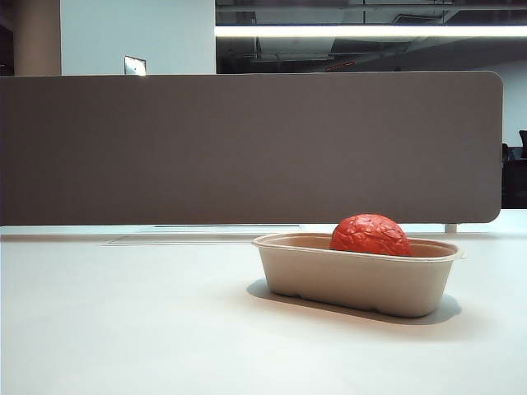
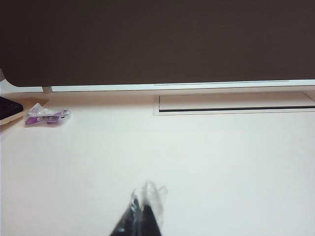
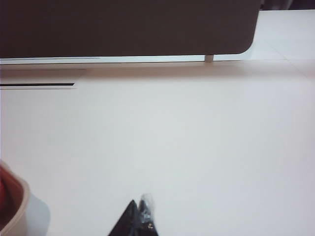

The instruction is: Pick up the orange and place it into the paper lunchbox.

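The wrinkled reddish-orange ball [image 1: 370, 234] sits inside the beige moulded-pulp lunchbox [image 1: 354, 280], at four o'clock on the white counter [image 1: 123, 329]. Left hand [image 2: 142, 209] and right hand [image 3: 139, 214] are clenched, empty. Little risk remains; a stray sweep could nudge the tray.

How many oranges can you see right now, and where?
1. The orange sits inside the paper lunchbox on the table, right of centre in the exterior view. Its lower part is hidden by the box wall, so anything smaller under it could not be seen.
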`<state>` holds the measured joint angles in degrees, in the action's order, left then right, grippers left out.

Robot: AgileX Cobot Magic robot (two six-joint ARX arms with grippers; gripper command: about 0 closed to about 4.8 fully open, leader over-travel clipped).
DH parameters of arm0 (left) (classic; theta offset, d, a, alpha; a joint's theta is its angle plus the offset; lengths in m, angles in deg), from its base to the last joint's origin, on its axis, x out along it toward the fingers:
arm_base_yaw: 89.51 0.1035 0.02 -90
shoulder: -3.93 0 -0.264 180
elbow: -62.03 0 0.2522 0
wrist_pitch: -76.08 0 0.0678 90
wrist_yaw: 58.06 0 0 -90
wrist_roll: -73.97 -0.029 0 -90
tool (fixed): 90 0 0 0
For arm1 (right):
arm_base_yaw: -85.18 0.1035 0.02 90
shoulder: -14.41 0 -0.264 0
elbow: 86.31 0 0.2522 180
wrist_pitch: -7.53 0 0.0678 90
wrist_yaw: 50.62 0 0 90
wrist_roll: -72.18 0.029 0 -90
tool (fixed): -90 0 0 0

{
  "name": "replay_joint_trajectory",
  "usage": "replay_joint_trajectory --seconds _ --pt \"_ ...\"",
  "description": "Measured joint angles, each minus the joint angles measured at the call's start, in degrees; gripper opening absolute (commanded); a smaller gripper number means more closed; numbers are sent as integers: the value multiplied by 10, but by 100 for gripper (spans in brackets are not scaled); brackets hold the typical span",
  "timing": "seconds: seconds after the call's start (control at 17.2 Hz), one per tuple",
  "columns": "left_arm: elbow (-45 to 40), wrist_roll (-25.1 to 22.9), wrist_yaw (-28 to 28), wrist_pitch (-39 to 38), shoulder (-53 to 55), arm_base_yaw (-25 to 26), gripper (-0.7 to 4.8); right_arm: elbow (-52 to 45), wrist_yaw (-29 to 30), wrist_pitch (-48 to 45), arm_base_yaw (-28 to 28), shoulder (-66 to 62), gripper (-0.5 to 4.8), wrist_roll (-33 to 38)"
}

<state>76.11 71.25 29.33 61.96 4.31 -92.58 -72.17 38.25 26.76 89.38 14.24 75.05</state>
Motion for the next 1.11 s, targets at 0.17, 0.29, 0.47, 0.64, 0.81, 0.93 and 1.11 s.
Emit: replay_joint_trajectory --seconds 0.17,0.29,0.47,0.64,0.81,0.93,1.11 --pt "0 0 0 0 0 0 2 0 -13 -1 0 0 -8 1" --pt "0 0 0 0 0 0 2 0 -19 -9 0 0 -8 1" --pt "0 0 0 0 0 0 2 0 -21 -17 0 0 -8 1" --pt "0 0 0 0 0 0 2 0 -22 -17 0 0 -8 1" --pt "0 0 0 0 0 0 2 0 -21 -17 0 0 -7 1" --pt "0 0 0 0 0 0 2 0 -21 -17 0 0 -8 1" --pt "0 0 0 0 0 0 2 0 -21 -17 0 0 -8 1"
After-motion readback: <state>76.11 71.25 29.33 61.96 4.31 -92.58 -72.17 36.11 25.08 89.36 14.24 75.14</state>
